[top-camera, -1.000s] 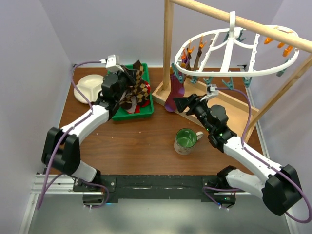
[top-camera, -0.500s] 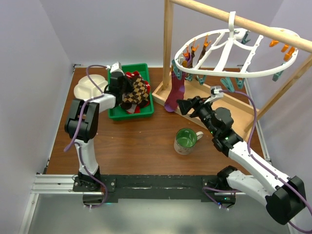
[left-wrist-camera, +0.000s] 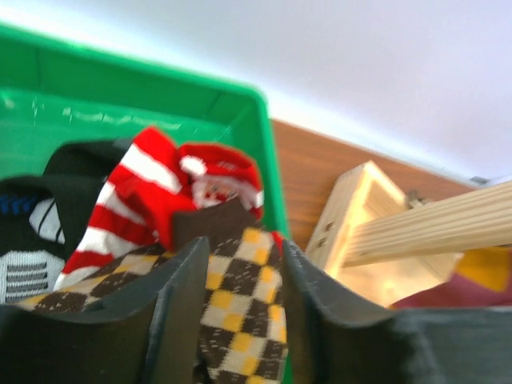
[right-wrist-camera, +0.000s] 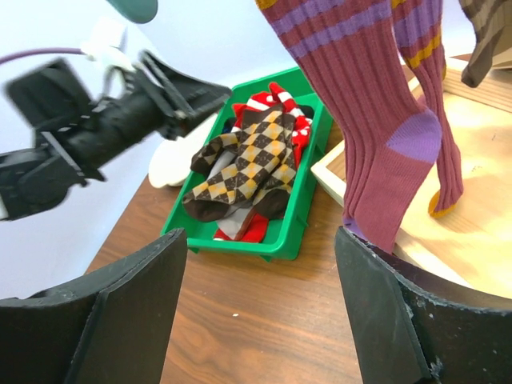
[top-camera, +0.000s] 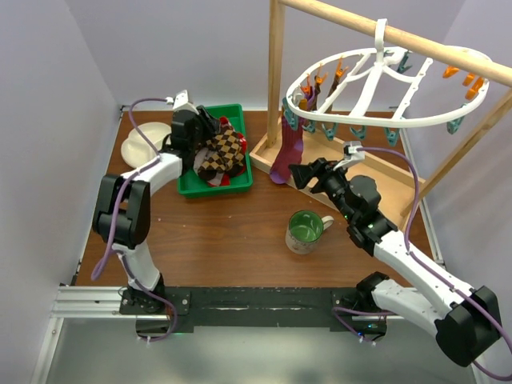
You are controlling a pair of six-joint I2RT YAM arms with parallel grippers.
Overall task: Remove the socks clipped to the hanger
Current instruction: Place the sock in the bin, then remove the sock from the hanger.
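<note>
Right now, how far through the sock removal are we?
Done: checkered sock, striped sock and black sock lie in the green bin. In hand: nothing; the left gripper is open over the bin, the right gripper open facing the maroon socks. Left: those and a brown sock hang clipped on the hanger.

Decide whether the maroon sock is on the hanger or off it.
On. The maroon sock hangs straight down from the rim of the hanger, toe by the wooden base; the right gripper stands open before it.

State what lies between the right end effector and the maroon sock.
Nothing: only open air between the right end effector and the maroon sock, seen in the right wrist view.
</note>
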